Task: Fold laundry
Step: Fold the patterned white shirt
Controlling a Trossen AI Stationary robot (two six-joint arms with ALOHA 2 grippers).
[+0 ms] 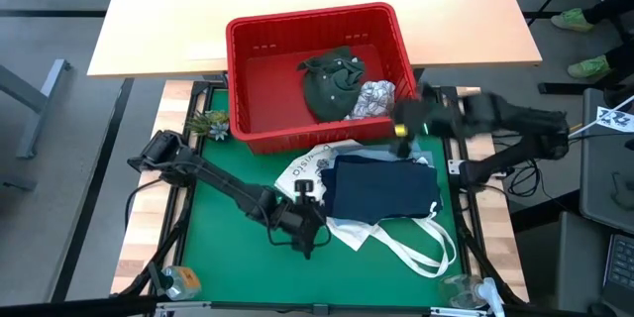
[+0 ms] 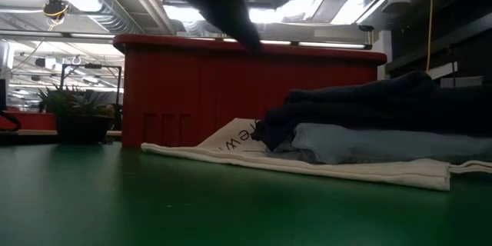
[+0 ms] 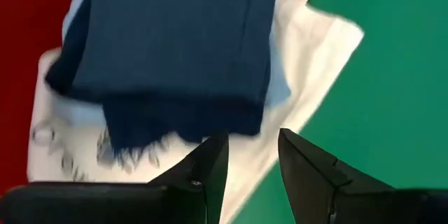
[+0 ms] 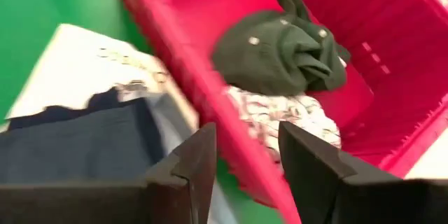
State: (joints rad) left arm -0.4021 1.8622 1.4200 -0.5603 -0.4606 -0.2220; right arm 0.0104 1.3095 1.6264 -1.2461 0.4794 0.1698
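From my overhead feed both arms are matte black, built of slim tubular links with chunkier joint housings. My left arm (image 1: pixel 213 183) carries a small black knob near its wrist. My right arm (image 1: pixel 495 119) shows a tiny yellow-green glint by the wrist, and a dark cable loops beneath it. In both wrist feeds the jaws are two black, wedge-shaped, angular fingers (image 3: pixel 210 171) with flat faces.

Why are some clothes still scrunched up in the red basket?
Two are not folded yet: a dark green garment and a white printed one lie crumpled in the red basket, while the navy one sits neatly folded on the white bag.
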